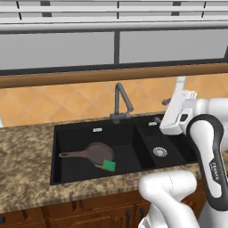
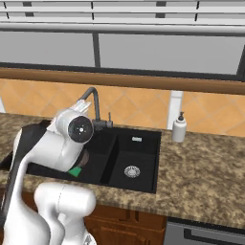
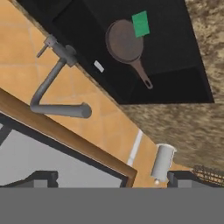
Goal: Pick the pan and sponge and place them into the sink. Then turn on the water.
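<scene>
— Pan [image 1: 94, 154] first: where is it against the sink [image 1: 71, 176]?

— Inside the wide basin, lying flat on the black floor, its long handle stretched away from the narrower basin. The hand view shows the pan from above, handle and all.

— And the sponge [image 1: 109, 165]?

— In the same basin, green side up, touching the pan's rim on the edge nearest the front wall of the sink (in the right base view the arm hides most of it, just a green corner peeks out).

— Faucet [image 1: 121, 103]?

— At the back rim of the sink, spout curving out over the basins. I see no stream under it.

— The gripper [image 3: 112, 180]?

— Its two dark fingertips [image 3: 45, 178] stand spread wide with nothing between them. The hand is raised high in front of the sink, well apart from pan and sponge.

— Anything else near the sink?

— A white soap bottle [image 2: 179, 128] stands on the speckled counter [image 2: 206, 172], just beyond the narrower basin's back corner.
</scene>
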You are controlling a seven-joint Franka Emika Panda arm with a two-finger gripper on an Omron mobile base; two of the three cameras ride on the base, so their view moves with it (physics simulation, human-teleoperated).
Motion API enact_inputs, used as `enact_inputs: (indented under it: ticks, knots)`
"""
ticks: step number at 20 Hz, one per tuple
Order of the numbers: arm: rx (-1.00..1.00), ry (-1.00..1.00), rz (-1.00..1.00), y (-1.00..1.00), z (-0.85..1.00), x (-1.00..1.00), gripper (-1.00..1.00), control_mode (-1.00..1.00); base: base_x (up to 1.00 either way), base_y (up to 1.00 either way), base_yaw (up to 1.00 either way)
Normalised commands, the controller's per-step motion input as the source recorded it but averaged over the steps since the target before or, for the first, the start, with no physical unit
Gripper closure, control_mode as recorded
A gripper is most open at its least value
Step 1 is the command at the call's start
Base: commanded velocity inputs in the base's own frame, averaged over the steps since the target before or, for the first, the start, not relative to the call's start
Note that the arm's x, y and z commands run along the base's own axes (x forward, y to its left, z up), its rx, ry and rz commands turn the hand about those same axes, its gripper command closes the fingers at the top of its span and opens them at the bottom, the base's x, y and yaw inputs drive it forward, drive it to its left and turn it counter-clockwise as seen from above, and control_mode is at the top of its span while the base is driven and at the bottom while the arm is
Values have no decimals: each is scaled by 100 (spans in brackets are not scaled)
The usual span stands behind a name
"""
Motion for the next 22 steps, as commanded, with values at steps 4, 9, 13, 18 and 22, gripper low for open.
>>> enact_inputs:
  ticks: [4, 9, 13, 18, 22]
  knots:
    - [19, 6, 1, -39, -44, 1, -100, -100, 0, 0, 0]
    - [15, 14, 10, -26, -40, 0, -100, -100, 0, 0, 0]
    - [14, 2, -2, -14, -25, 1, -100, -100, 0, 0, 0]
    - [-3, -5, -4, -3, -30, 14, -100, -100, 0, 0, 0]
    - [-27, -8, 16, -1, -24, 20, -100, -100, 0, 0, 0]
